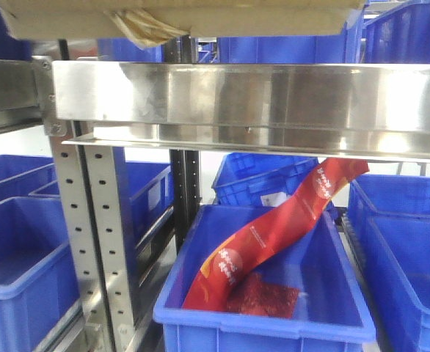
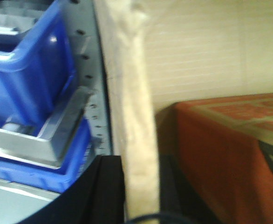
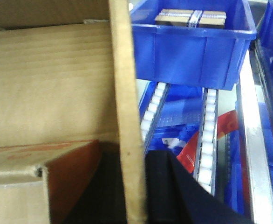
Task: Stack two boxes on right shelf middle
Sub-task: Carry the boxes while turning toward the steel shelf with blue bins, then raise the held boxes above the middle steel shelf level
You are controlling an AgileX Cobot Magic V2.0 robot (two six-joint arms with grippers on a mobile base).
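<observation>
At opposite walls, left gripper (image 2: 137,198) and right gripper (image 3: 133,193) pinched the cardboard box (image 3: 48,79); likely light, stiff, crushable corrugate.

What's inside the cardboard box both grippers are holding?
An orange-red box sits inside the cardboard box, close to its side wall. The floor and anything beneath or behind it are covered, so more contents cannot be ruled out.

The brown corrugated cardboard box (image 3: 48,79) is open at the top, with its side walls upright. A smaller orange box (image 2: 229,154) sits inside it, near the walls.
</observation>
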